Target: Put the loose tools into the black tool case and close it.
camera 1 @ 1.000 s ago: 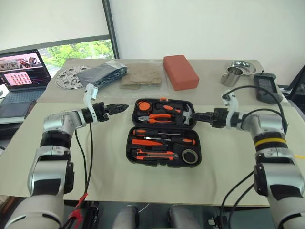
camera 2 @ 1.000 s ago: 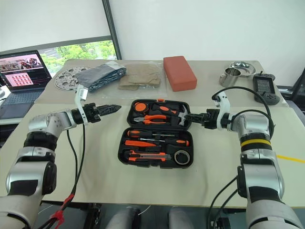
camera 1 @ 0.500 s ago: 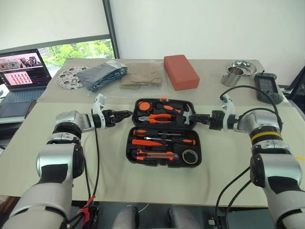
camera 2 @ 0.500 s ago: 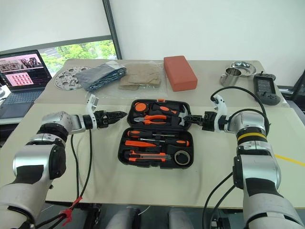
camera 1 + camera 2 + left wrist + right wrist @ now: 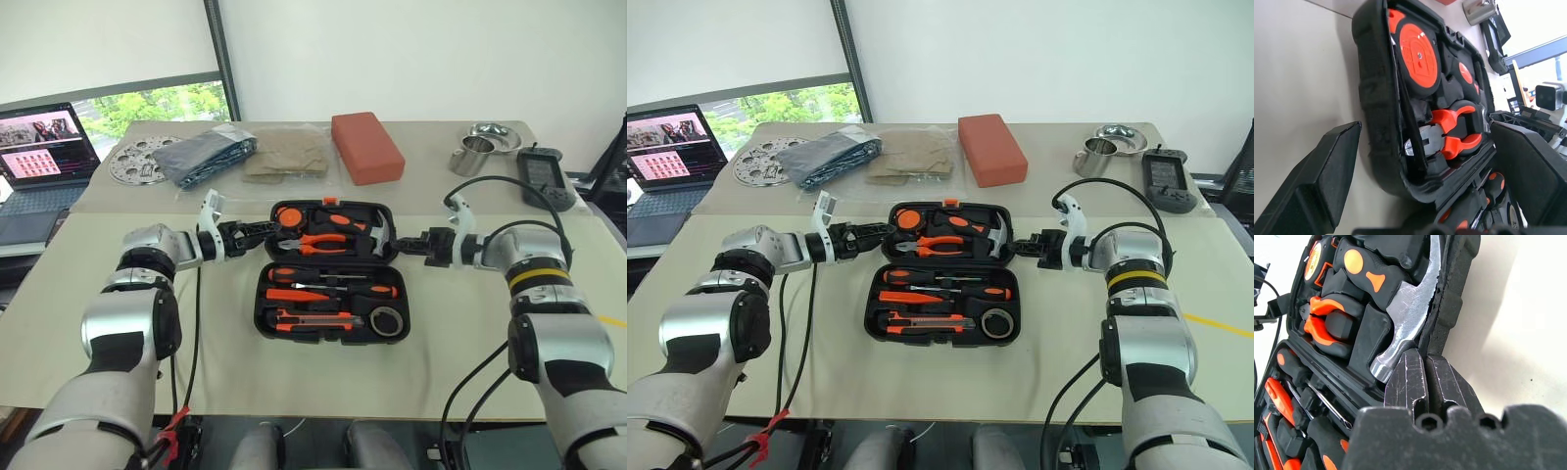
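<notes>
Head views: black tool case (image 5: 328,271) lay open, centred on the near table, between the two arms. Left gripper (image 5: 263,231) stood at the left end of the far half, fingers spread wide. Left wrist view added what the head views could not: one finger (image 5: 1317,178) over bare table outside the shell, the other finger (image 5: 1533,171) over the inside, the ribbed wall between them and not clamped.

Right gripper (image 5: 1016,247) was at the right end of the same half. Its wrist view showed the fingers (image 5: 1408,382) closed on the thin case rim beside the hammer (image 5: 1408,316) head.

Contents, left to right. Far half: round orange-faced tool (image 5: 1420,54), orange-handled pliers (image 5: 323,238), hammer. Near half: two screwdrivers (image 5: 323,276) in the upper slots, utility knife (image 5: 309,319) below them, grey tape roll (image 5: 389,320) in the right corner. The slim orange tool could not be picked out.

Far table: perforated metal disc (image 5: 132,162), grey bag (image 5: 206,154), red-orange block (image 5: 365,146), steel cup (image 5: 470,155).
</notes>
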Motion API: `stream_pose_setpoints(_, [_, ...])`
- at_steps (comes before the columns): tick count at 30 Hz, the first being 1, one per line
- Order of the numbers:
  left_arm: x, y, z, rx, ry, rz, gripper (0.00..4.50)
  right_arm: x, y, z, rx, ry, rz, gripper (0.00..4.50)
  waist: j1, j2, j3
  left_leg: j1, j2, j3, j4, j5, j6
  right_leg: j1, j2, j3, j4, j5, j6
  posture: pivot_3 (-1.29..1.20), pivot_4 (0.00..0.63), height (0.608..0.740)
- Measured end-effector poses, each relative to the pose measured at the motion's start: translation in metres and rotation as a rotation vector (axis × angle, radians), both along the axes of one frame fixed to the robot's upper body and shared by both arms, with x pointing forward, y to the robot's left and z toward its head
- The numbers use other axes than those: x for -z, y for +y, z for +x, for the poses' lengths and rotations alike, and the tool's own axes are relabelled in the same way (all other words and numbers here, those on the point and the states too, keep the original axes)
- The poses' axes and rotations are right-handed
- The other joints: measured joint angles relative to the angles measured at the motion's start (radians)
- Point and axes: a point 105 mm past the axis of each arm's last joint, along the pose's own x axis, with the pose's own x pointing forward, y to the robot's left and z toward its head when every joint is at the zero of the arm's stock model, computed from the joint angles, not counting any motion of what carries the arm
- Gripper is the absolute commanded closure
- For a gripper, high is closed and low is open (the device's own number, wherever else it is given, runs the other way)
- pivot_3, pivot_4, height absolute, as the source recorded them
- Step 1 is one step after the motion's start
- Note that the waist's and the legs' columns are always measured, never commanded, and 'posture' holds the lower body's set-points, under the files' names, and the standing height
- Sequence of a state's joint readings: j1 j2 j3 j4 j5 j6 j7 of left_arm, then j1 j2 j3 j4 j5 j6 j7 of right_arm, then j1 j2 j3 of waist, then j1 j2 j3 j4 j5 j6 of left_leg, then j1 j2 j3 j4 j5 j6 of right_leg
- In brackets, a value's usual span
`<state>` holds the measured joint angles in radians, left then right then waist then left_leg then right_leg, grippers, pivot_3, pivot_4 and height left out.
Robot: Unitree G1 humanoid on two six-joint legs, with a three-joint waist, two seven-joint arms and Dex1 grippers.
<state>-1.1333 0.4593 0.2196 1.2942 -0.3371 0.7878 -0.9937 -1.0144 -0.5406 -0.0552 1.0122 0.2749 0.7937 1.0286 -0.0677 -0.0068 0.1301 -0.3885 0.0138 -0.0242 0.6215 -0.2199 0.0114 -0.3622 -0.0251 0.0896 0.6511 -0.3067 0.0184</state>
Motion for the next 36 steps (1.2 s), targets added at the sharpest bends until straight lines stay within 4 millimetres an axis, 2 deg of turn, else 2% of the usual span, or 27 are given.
stream_pose_setpoints(6, [0.002, 0.000, -0.001, 0.007, 0.005, 0.017, 0.00, -0.001, 0.002, 0.000, -0.022, -0.020, -0.008, 4.45, -0.002, 0.000, 0.000, -0.001, 0.000, 0.000, -0.001, 0.000, 0.000, -0.004, -0.001, 0.000, 0.005, 0.000, 0.000, 0.00, 0.150, 0.740])
stream_pose_setpoints(7, [0.002, 0.000, -0.001, 0.008, 0.005, 0.016, 0.52, -0.001, 0.003, 0.000, -0.026, -0.022, -0.006, 4.50, -0.002, 0.000, 0.000, -0.001, 0.000, 0.000, -0.001, 0.000, 0.000, -0.005, -0.001, 0.000, 0.006, 0.000, 0.000, 0.00, 0.150, 0.740])
stream_pose_setpoints(8, [0.002, 0.000, -0.001, 0.007, 0.004, 0.016, 0.62, -0.001, 0.004, 0.000, -0.030, -0.024, -0.005, 4.50, -0.002, 0.000, 0.000, -0.001, 0.000, 0.000, -0.001, 0.000, 0.000, -0.005, -0.001, 0.000, 0.006, 0.000, 0.000, 0.00, 0.150, 0.740])
stream_pose_setpoints(14, [-0.001, 0.006, 0.000, -0.010, -0.012, 0.001, 2.88, -0.001, 0.004, 0.000, -0.036, -0.027, -0.004, 4.50, -0.002, 0.000, 0.000, -0.001, 0.000, 0.000, -0.001, 0.000, 0.000, -0.006, -0.001, 0.000, 0.007, 0.000, 0.000, 0.00, 0.150, 0.740])
stream_pose_setpoints(16, [-0.002, 0.010, -0.002, -0.010, -0.015, -0.006, 3.81, -0.002, 0.004, 0.000, -0.039, -0.029, -0.003, 4.50, -0.002, 0.000, 0.000, -0.001, 0.000, 0.000, -0.002, 0.000, 0.000, -0.006, -0.001, -0.001, 0.007, 0.000, 0.000, 0.00, 0.150, 0.740])
stream_pose_setpoints(17, [-0.001, 0.012, -0.002, -0.010, -0.014, -0.010, 4.02, -0.002, 0.004, 0.000, -0.040, -0.030, -0.004, 4.50, -0.001, 0.000, 0.000, -0.001, 0.000, 0.000, -0.002, 0.000, 0.000, -0.007, -0.001, -0.001, 0.007, 0.000, 0.000, 0.00, 0.150, 0.740])
stream_pose_setpoints(18, [-0.001, 0.013, -0.003, -0.009, -0.014, -0.014, 4.48, -0.002, 0.004, 0.000, -0.040, -0.031, -0.005, 4.50, -0.001, 0.000, 0.000, -0.001, 0.000, 0.000, -0.002, 0.000, 0.000, -0.007, -0.001, -0.001, 0.007, 0.000, 0.000, 0.00, 0.150, 0.740])
stream_pose_setpoints(30, [0.005, 0.016, -0.010, 0.043, -0.025, 0.009, 4.48, -0.003, 0.005, -0.001, -0.060, -0.056, 0.002, 4.50, 0.001, 0.000, 0.000, -0.001, -0.001, 0.000, -0.002, 0.000, 0.000, -0.007, -0.002, -0.002, 0.008, 0.000, 0.000, 0.00, 0.150, 0.740])
stream_pose_setpoints(36, [0.002, 0.017, -0.009, 0.104, -0.188, 0.070, 4.48, -0.006, 0.003, 0.004, -0.066, -0.200, 0.000, 4.50, 0.003, 0.000, 0.000, -0.001, -0.001, 0.000, -0.002, 0.001, -0.002, -0.007, -0.002, -0.002, 0.008, 0.000, 0.000, 0.00, 0.150, 0.740])
